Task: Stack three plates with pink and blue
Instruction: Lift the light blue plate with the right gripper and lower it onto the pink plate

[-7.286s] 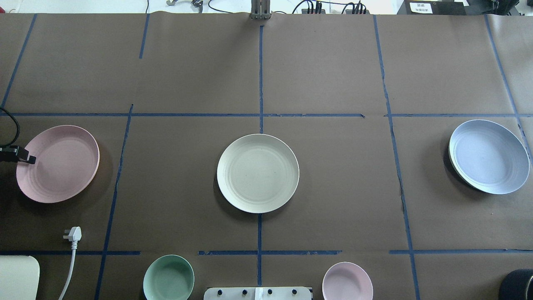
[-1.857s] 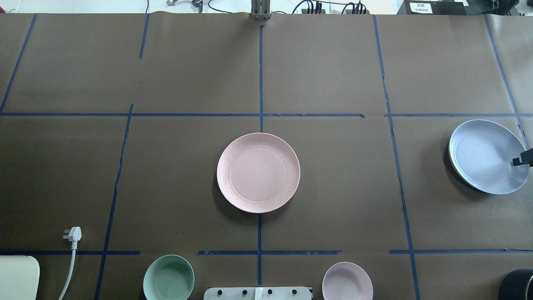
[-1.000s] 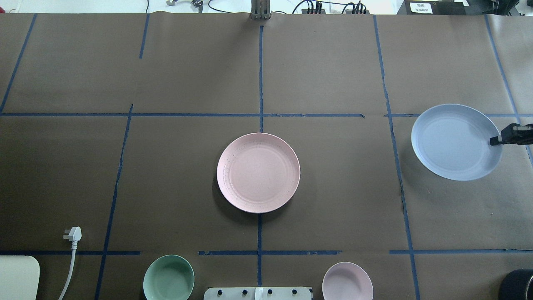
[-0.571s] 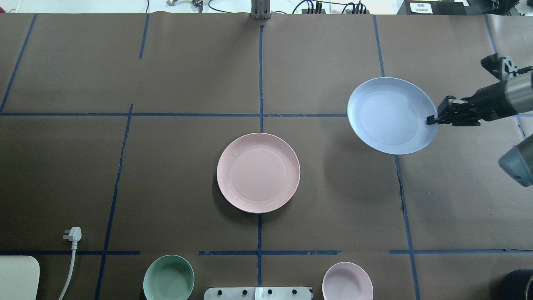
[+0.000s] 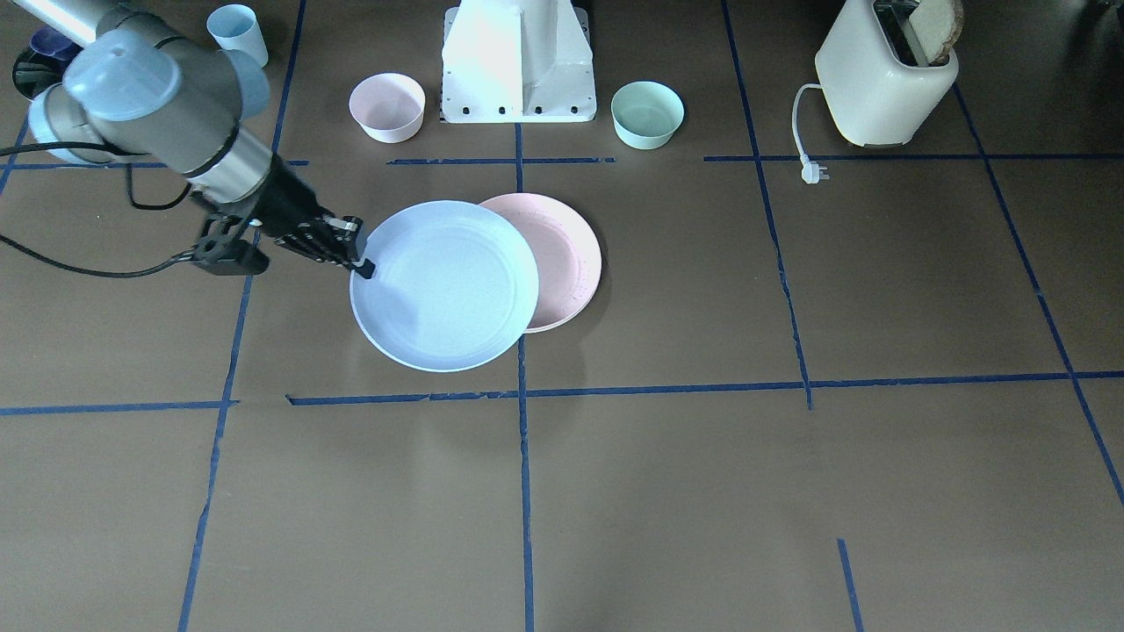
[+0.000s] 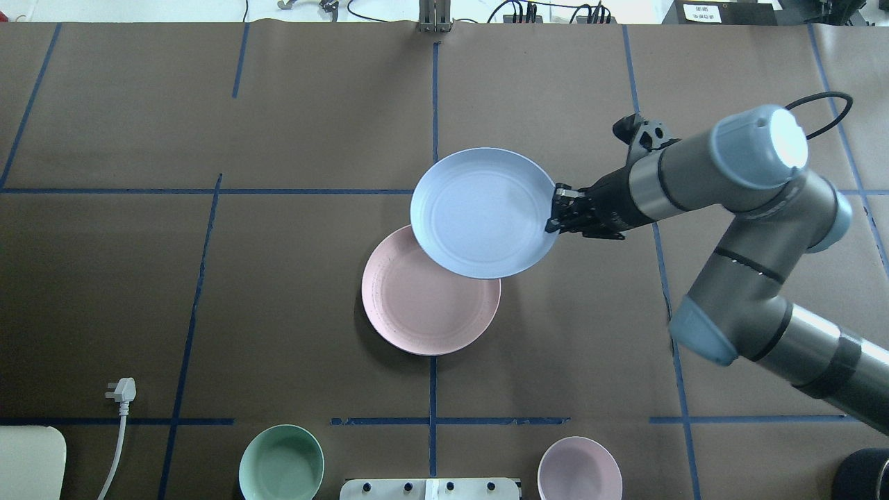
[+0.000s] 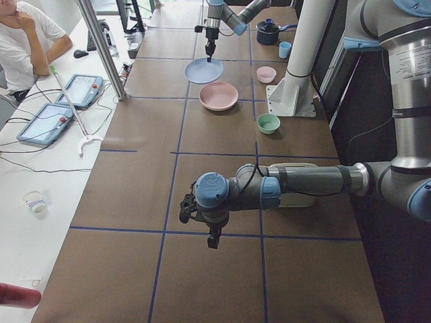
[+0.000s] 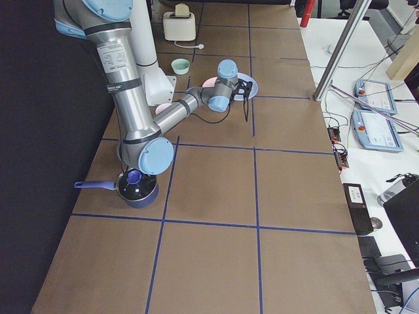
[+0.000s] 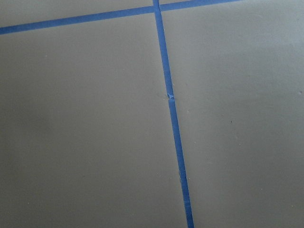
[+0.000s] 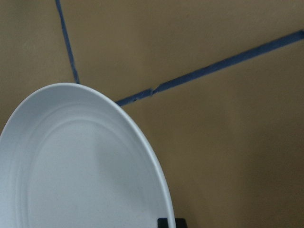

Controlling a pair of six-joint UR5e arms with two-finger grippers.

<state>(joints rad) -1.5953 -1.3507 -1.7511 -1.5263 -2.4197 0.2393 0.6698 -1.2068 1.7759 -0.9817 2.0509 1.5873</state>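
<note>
My right gripper is shut on the right rim of the pale blue plate and holds it in the air. The blue plate overlaps the far part of the pale pink plate, which lies at the table's centre. In the front-facing view the blue plate covers the left half of the pink plate. The cream plate is hidden. My left gripper shows only in the exterior left view, low over bare table; I cannot tell whether it is open.
A mint-green bowl and a small pink bowl stand beside the robot base. A cream toaster with its plug is on my left. A dark pot stands at my far right.
The right gripper lifted the blue plate from the table's right side and carried it left to the centre. Before that, the pink plate moved from the left onto the cream plate.
</note>
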